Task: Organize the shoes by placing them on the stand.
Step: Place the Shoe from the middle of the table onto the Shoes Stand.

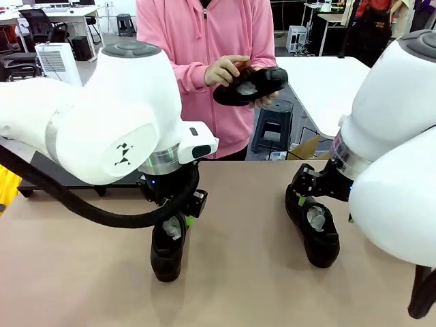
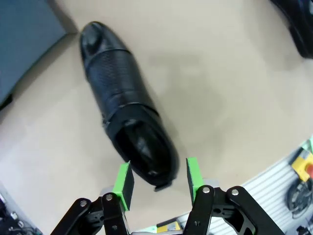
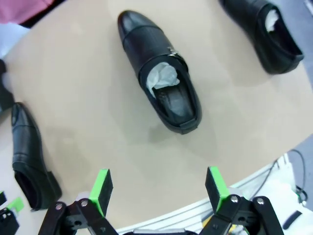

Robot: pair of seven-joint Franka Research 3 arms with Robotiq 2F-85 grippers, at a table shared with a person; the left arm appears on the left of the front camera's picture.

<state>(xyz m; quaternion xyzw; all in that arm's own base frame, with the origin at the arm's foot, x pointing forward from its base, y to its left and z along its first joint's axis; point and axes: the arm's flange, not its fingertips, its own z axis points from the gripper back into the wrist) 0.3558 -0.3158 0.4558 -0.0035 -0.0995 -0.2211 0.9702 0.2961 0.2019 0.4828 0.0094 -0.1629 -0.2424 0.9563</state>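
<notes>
My left gripper (image 1: 174, 225) (image 2: 158, 178) is above the table, its green pads closed against the heel of a glossy black shoe (image 1: 167, 253) (image 2: 120, 98). This shoe also appears in the right wrist view (image 3: 27, 156). My right gripper (image 1: 304, 195) (image 3: 159, 188) hangs open just behind a second shoe (image 1: 315, 230) (image 3: 161, 73) stuffed with white paper, without touching it. A third shoe (image 3: 270, 33) lies further off. The person holds another shoe (image 1: 248, 85) in both hands above the far edge. The low black stand (image 1: 61, 178) (image 2: 24, 39) sits at the far left, partly behind my left arm.
The tan tabletop (image 1: 245, 272) has bare room between the two near shoes. A dark stool (image 1: 272, 122) and a white table (image 1: 327, 88) stand behind the person. The table's near edge (image 3: 254, 176) shows low in the right wrist view.
</notes>
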